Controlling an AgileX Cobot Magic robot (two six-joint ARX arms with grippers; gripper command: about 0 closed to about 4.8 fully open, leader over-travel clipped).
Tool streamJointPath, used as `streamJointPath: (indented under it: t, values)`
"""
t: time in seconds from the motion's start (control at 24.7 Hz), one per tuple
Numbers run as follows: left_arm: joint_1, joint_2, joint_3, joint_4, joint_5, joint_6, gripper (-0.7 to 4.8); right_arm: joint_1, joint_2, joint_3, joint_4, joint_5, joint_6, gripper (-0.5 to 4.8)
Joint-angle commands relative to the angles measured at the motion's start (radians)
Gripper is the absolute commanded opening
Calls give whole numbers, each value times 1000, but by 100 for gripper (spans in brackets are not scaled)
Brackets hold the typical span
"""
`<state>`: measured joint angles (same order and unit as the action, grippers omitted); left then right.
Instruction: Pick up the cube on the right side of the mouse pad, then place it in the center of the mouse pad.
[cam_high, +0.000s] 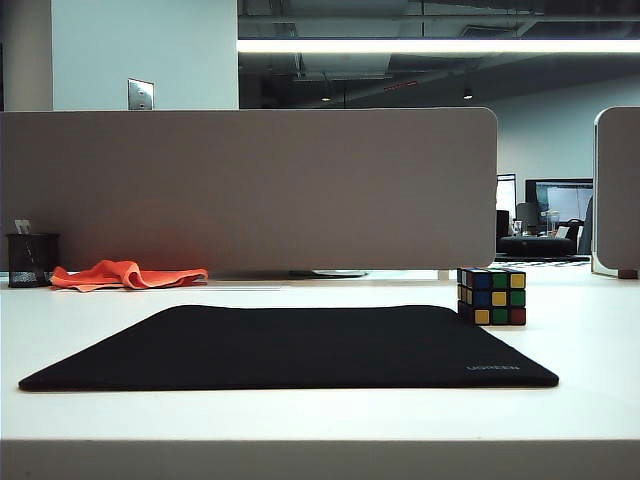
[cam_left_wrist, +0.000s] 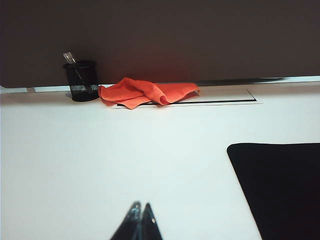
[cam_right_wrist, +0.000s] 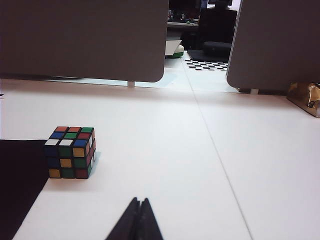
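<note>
Cube (cam_high: 492, 296) beside mouse pad (cam_high: 290, 345); pen cup (cam_left_wrist: 81, 81), orange cloth (cam_left_wrist: 147, 93) at divider (cam_high: 250, 190); left gripper (cam_left_wrist: 139, 210), right gripper (cam_right_wrist: 140, 205) closed, empty.

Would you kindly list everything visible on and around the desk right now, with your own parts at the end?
mouse pad: one, black, flat at the middle of the white desk.
cube: one, multicoloured, on the desk at the pad's far right corner.
orange cloth: one, crumpled at the far left by the partition.
pen cup: one, black mesh, left of the cloth, pens inside.
partition panels: two, grey, along the desk's back edge.
left tool: one, dark, shut, above bare desk left of the pad.
right tool: one, dark, shut, short of the cube, nothing held.
</note>
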<state>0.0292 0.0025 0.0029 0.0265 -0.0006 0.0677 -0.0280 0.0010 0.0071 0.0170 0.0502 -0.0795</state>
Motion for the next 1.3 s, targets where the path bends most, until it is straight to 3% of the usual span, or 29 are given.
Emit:
streamJointPath:
  t: [0.04,0.36,0.53,0.57,0.69,0.77,0.89,0.97,1.13,1.3]
  values:
    - [0,0,4,13,4,4,-5,0,-2,-4,17,-1,-3,22]
    - [0,0,4,14,8,3,-5,0,-2,-4,18,-4,-2,22]
    - [0,0,4,18,61,3,-5,0,-2,-4,17,-4,-2,20]
    - [0,0,4,16,69,3,-6,0,-2,-4,19,-1,-2,-7]
    - [0,0,13,16,69,-10,-6,0,-2,-4,54,-1,-1,-7]
    - [0,1,83,-28,69,-71,-6,0,-2,-2,113,-1,32,-7]
    - [0,12,197,-148,70,-72,-6,0,-2,6,113,0,112,-7]
    - [0,50,290,-224,109,-64,-6,0,-2,20,114,0,174,-7]
    - [0,161,406,-252,170,-61,-6,1,-2,60,115,0,222,-7]
    - [0,331,534,-343,243,10,-6,1,-2,92,111,54,290,-7]
